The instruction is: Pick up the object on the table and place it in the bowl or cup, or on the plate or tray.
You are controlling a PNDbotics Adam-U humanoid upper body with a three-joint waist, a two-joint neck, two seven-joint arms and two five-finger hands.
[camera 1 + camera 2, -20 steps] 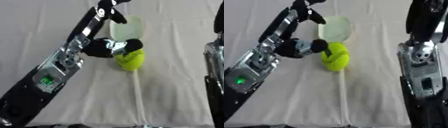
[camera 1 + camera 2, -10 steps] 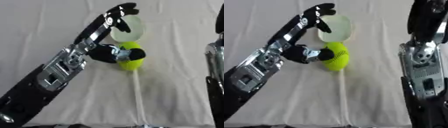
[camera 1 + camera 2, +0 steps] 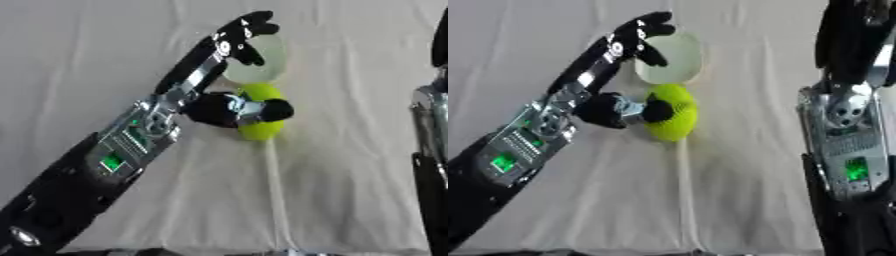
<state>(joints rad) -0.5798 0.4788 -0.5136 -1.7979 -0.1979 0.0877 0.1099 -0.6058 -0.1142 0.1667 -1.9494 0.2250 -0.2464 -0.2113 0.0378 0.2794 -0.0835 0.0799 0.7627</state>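
The yellow-green ball lies on the table, just in front of a pale round plate, its far edge touching or slightly overlapping the plate's near rim. It sits at the far end of a raised crease in the cloth that runs toward the near edge.

The left hand reaches over the plate's left rim with its fingers stretched out and spread, holding nothing. The thumb juts out lower down and hovers above the ball.

The left arm runs from the lower left corner, black with silver parts and small green lights. The right arm hangs along the right edge; its hand shows at the top right.

A cream cloth, softly wrinkled, covers the whole table. Nothing of the room beyond it can be seen.
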